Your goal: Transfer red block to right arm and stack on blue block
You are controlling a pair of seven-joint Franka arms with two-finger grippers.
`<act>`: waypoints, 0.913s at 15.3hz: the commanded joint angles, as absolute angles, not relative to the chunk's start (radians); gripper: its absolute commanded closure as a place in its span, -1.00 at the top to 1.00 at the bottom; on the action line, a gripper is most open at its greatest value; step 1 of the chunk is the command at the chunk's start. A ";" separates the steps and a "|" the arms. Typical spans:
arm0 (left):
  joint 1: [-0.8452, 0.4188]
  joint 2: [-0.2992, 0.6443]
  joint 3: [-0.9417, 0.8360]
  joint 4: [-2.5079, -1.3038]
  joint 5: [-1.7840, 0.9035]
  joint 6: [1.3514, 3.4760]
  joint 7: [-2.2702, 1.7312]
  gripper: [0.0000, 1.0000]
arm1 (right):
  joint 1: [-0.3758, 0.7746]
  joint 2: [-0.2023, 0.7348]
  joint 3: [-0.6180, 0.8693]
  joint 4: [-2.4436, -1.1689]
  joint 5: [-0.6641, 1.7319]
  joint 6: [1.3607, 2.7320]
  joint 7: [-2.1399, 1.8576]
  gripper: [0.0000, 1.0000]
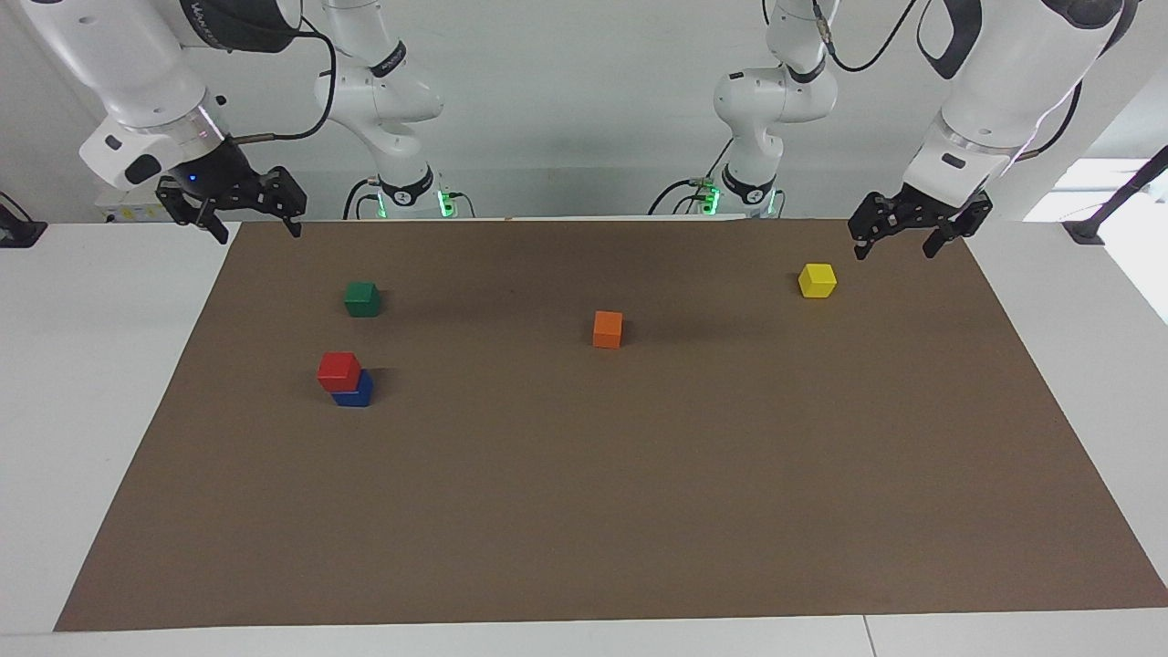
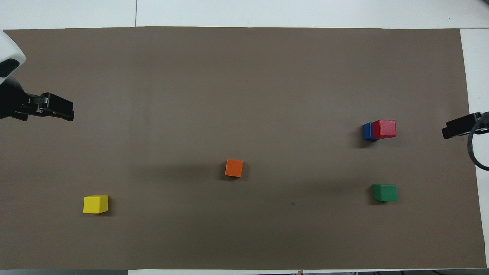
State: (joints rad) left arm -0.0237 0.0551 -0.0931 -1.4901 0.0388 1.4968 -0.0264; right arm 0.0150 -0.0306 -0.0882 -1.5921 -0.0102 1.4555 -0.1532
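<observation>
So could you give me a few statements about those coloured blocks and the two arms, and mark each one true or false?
1. The red block sits on the blue block. True.
2. The right gripper holds the red block. False: it is open, empty, raised over the mat's edge.
3. The green block lies nearer the robots than the stack. True.
4. The left gripper grips the yellow block. False: it is open, clear of it.

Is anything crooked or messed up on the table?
Only slightly: the glossy red cube sits on the glossy dark blue cube but shifted sideways, so part of the blue one pokes out underneath. Nothing has fallen, spilled or broken.
</observation>
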 commanded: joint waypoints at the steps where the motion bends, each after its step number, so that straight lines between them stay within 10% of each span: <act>1: -0.014 0.028 -0.095 -1.525 0.020 1.511 -0.017 1.00 | -0.003 -0.058 -0.074 -1.615 -0.009 1.447 -0.166 1.00; 14: -0.014 0.028 -0.097 -1.525 0.020 1.511 -0.017 1.00 | -0.002 -0.057 -0.075 -1.614 -0.028 1.483 -0.164 1.00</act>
